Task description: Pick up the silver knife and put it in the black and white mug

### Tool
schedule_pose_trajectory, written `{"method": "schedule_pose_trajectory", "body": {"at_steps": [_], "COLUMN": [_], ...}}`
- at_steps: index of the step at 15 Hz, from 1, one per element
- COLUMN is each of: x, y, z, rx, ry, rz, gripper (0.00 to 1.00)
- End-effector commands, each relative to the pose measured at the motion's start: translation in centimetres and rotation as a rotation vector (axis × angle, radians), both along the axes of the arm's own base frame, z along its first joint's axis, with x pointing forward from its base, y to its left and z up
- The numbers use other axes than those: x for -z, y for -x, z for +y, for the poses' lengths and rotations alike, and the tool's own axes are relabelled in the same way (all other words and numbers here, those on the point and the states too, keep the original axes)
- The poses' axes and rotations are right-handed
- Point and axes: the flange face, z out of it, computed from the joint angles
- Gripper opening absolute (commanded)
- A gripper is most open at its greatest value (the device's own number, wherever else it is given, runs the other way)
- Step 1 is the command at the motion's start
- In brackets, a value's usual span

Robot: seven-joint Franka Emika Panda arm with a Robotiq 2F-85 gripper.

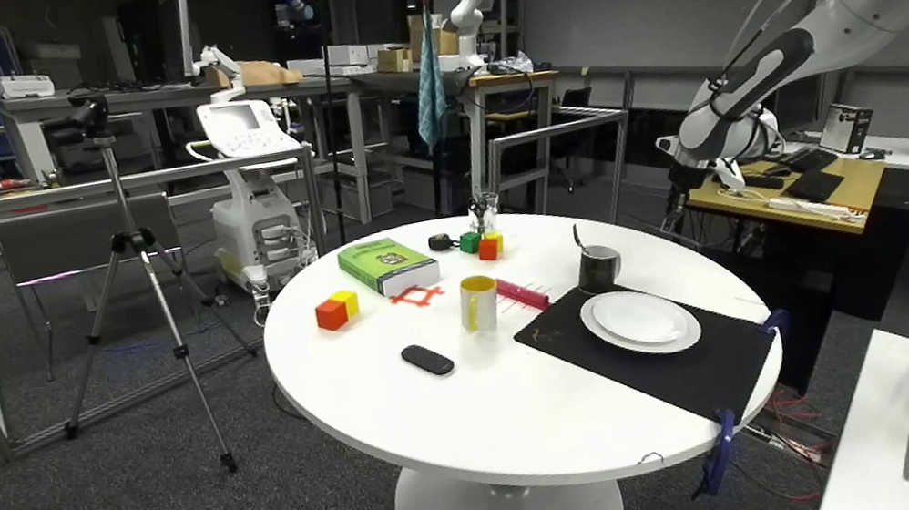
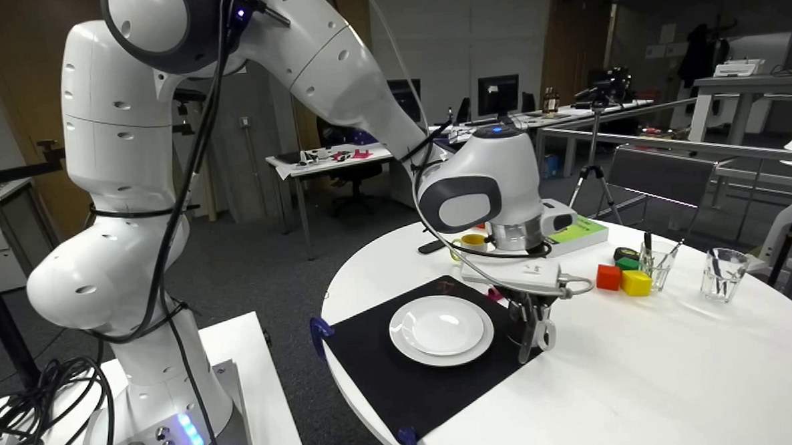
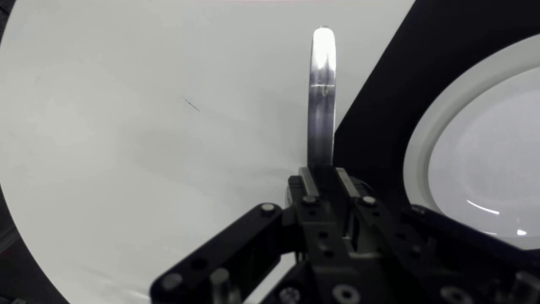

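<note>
Between the jaws of the gripper (image 3: 324,172), clamped by the look of it, it's the silver knife (image 3: 322,105), long axis running out past the tips toward the top of the wrist view. And the target, the black and white mug (image 1: 598,272), stands clear of the arm (image 1: 850,27) by the corner of the placemat (image 1: 687,377) in an exterior view, a slim utensil (image 1: 579,239) leaning inside. My call: knife end-down, in beside it. Farther off, a drinking glass (image 2: 661,271) holds pen-like sticks (image 2: 647,243).

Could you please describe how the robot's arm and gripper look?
The arm is white and rounded with dark joint trim; black cables run along it, and blue lights glow on its base. The gripper is mostly black, with linked bars and pale round bolts.
</note>
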Motion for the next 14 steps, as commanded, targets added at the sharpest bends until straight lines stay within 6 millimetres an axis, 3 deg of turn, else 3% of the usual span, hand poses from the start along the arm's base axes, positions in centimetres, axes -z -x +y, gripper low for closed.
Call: {"method": "schedule_pose_trajectory", "body": {"at_steps": [1, 10, 11, 14], "x": [-0.1, -0.1, -0.1, 0.9], "y": [-0.1, -0.2, -0.2, -1.0], "z": [0.3, 0.4, 0.4, 1.4], "rx": [0.000, 0.000, 0.000, 0.031], "ry": [-0.001, -0.004, -0.004, 0.004], "rz": [-0.004, -0.005, -0.005, -0.025], "gripper": [0.15, 0.15, 0.04, 0.04]}}
